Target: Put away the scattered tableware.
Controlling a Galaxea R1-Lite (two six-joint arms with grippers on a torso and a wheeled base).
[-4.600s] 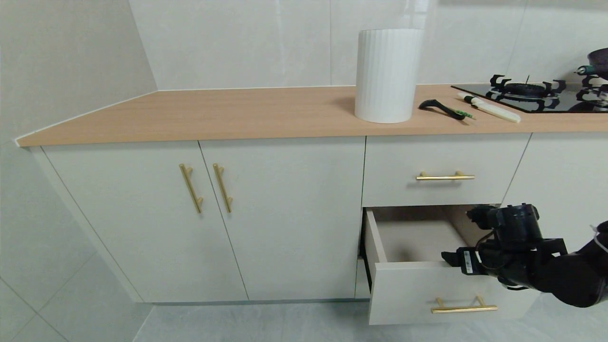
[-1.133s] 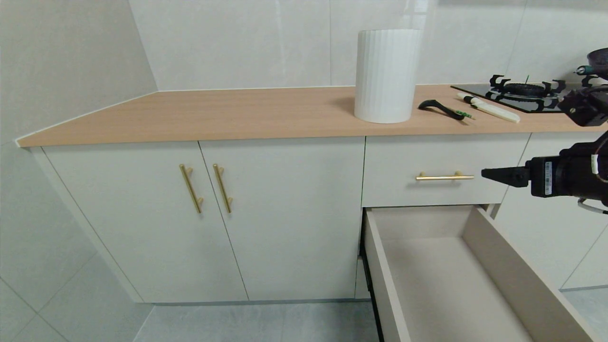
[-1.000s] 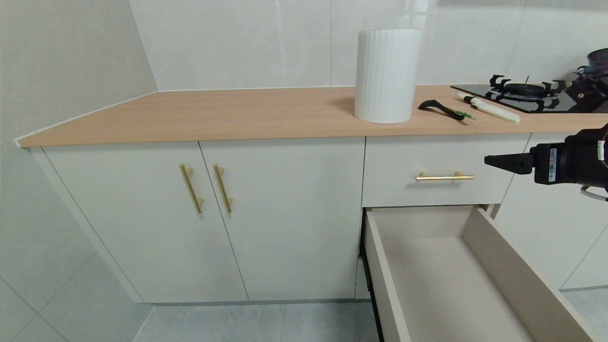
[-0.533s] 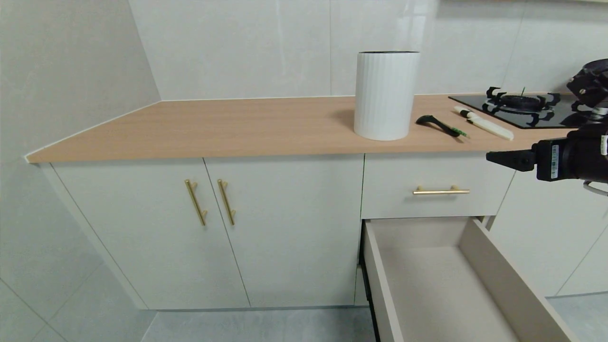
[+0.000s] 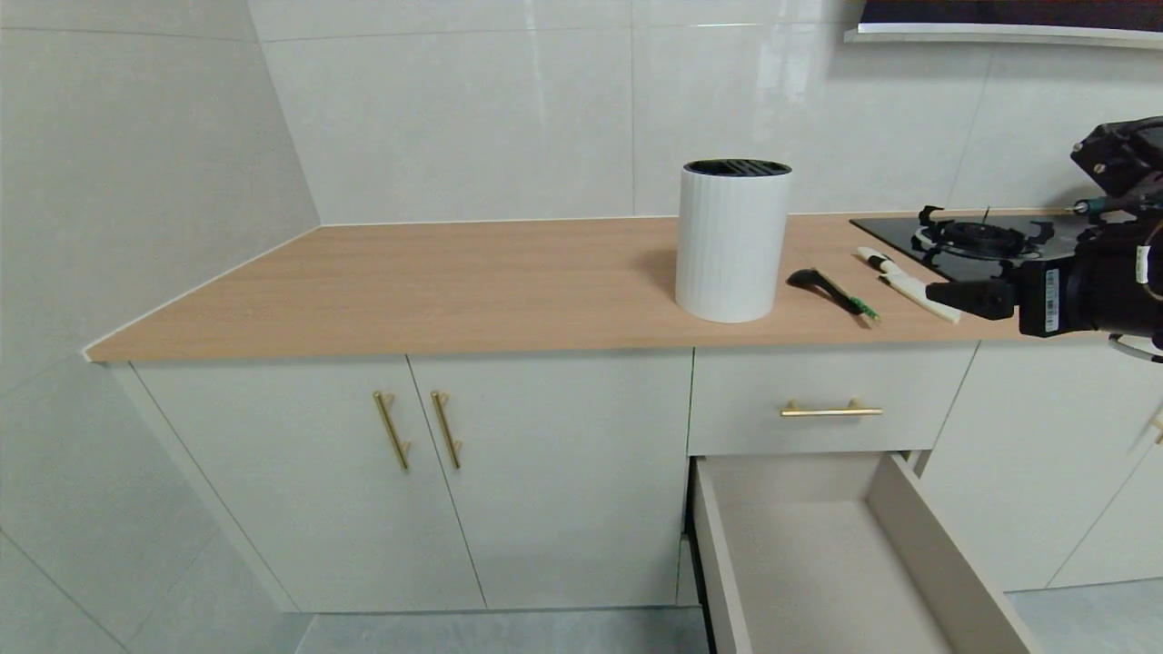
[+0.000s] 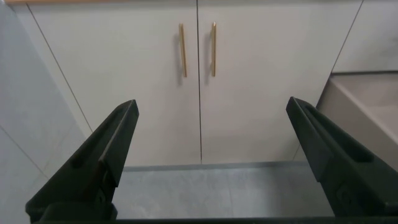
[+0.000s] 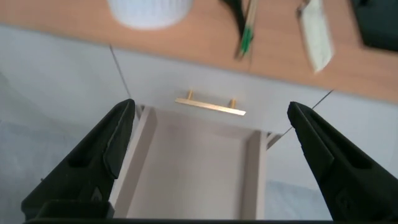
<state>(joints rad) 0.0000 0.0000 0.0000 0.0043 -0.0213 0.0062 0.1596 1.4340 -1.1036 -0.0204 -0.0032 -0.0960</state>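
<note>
Holds right gripper (image 7: 210, 157) wide open and empty above open drawer (image 5: 818, 563); left gripper (image 6: 211, 158) equally wide, empty, facing cabinet doors (image 6: 249, 93).

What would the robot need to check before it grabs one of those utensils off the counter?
1. Lower drawer pulled out to receive them: ok.
2. Right hand open, holding nothing: ok.
3. Black-handled utensil and white utensil lying flat on the counter, apart from each other: ok.
4. Right hand above a utensil: not ok; it hangs in front of the counter's edge, over the drawer.
5. White holder standing clear of both utensils: ok.
</note>
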